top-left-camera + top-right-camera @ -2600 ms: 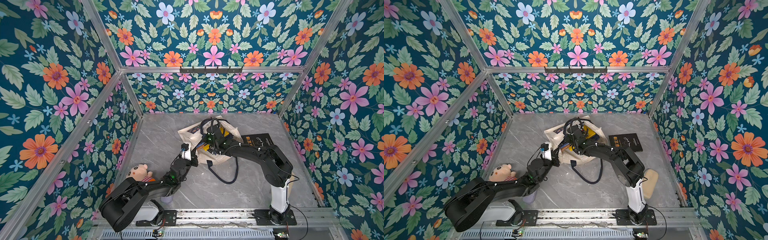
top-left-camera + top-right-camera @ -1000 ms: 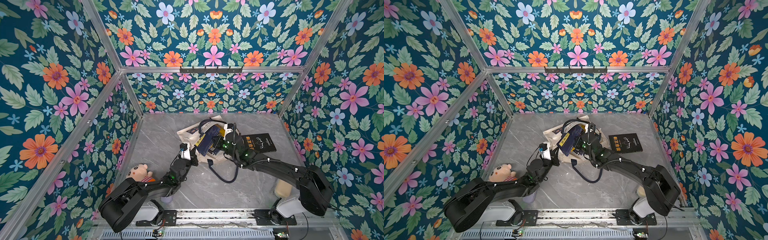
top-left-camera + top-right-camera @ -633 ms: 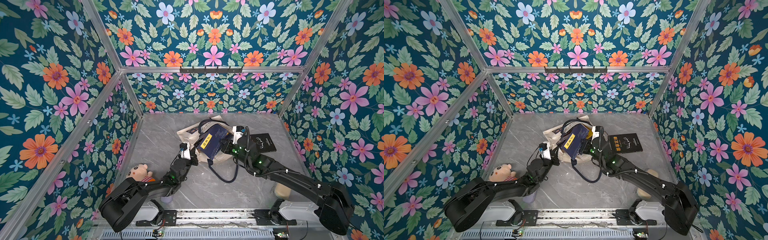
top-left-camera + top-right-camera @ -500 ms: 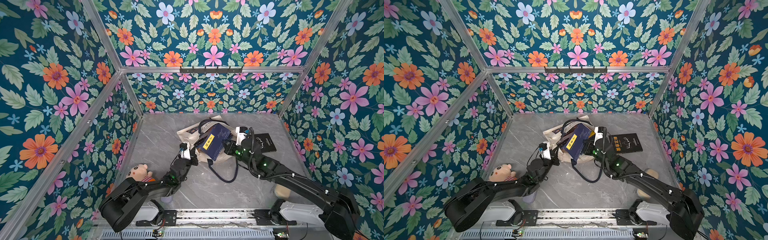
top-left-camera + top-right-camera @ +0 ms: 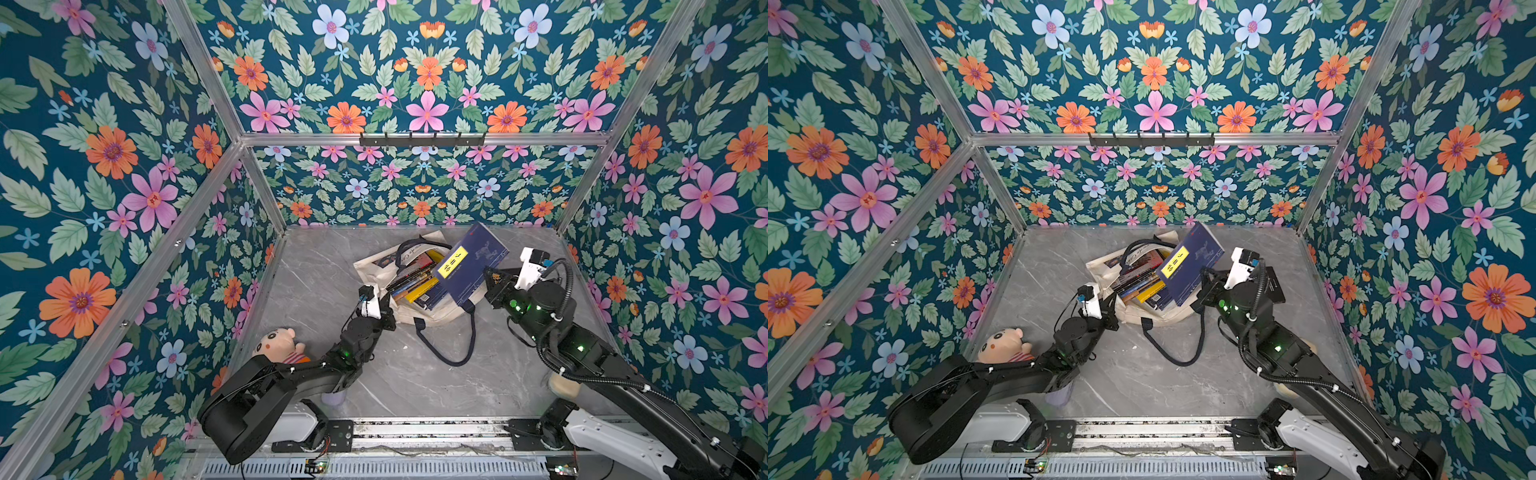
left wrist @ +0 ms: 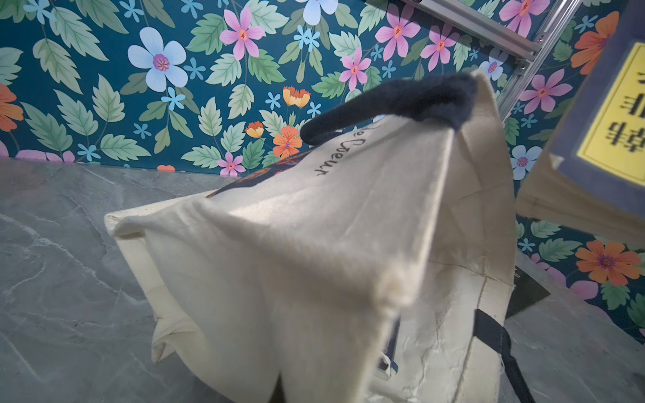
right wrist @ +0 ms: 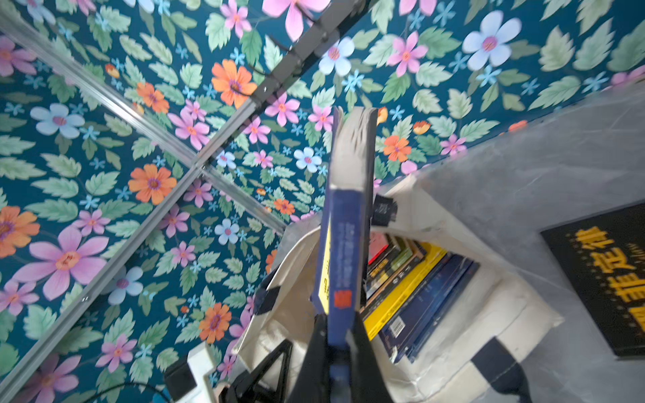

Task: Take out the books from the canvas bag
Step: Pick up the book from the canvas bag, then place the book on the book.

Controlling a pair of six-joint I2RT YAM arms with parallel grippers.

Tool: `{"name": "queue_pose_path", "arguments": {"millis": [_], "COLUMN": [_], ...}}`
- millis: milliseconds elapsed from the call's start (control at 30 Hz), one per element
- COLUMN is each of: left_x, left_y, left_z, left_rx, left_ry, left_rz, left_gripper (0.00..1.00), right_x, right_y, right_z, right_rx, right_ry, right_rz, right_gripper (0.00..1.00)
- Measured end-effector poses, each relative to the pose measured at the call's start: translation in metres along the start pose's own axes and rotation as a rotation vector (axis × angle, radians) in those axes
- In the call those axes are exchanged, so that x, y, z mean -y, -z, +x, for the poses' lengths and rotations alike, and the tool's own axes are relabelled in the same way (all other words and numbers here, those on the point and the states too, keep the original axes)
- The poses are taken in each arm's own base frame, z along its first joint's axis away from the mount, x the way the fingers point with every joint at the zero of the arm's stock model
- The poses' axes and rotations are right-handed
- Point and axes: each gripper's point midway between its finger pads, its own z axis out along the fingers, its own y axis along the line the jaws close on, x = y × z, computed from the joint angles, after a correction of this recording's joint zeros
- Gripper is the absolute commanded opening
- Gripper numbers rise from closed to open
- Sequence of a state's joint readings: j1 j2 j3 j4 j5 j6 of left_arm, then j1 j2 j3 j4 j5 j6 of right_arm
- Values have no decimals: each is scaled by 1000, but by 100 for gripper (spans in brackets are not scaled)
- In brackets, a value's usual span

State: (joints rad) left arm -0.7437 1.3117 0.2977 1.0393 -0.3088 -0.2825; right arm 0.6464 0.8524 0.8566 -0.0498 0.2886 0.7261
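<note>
The cream canvas bag (image 5: 372, 266) (image 5: 1100, 266) lies on its side on the grey table, mouth toward the arms. Several books (image 5: 411, 282) (image 7: 415, 279) are stacked inside it. My left gripper (image 5: 384, 305) (image 5: 1111, 309) is shut on the bag's near-left rim; the canvas (image 6: 314, 244) fills the left wrist view. My right gripper (image 5: 492, 282) (image 7: 338, 343) is shut on the lower edge of a navy book with a yellow label (image 5: 469, 266) (image 5: 1192, 266) (image 7: 343, 244). That book hangs tilted in the air above the bag's mouth. A black book with gold lettering (image 5: 1273, 286) (image 7: 600, 279) lies flat to the right.
One navy handle loop (image 5: 457, 345) trails on the table in front of the bag; the other (image 6: 384, 104) arches over its top. A plush doll (image 5: 278, 343) sits by the left wall. A beige object (image 5: 561, 384) lies under the right arm. The floral walls stand close.
My right gripper has drawn the navy book up out of the bag and swung to the right with it. The left gripper has stayed on the bag's rim.
</note>
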Motion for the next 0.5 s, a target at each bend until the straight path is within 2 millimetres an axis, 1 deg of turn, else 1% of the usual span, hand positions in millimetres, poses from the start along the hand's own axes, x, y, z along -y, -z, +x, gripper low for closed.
{"name": "queue_pose_path", "arguments": {"millis": [200, 300, 367, 400, 500], "left_x": [-1, -1, -1, -1, -1], "left_y": [0, 0, 0, 0, 0], "left_z": [0, 0, 0, 0, 0], "left_rx": [0, 0, 0, 0, 0], "left_ry": [0, -1, 0, 0, -1], "left_rz": [-4, -4, -5, -5, -5], "left_gripper": [0, 0, 0, 0, 0], "right_x": [54, 89, 114, 130, 165], "right_y": [9, 15, 18, 21, 23], "right_z": [-42, -63, -70, -72, -69], "right_rx": [113, 179, 205, 219, 226], "right_ry": [-63, -128, -177, -209, -292], "right_rz": [158, 243, 295, 329, 395], "right_gripper": [0, 0, 0, 0, 0]}}
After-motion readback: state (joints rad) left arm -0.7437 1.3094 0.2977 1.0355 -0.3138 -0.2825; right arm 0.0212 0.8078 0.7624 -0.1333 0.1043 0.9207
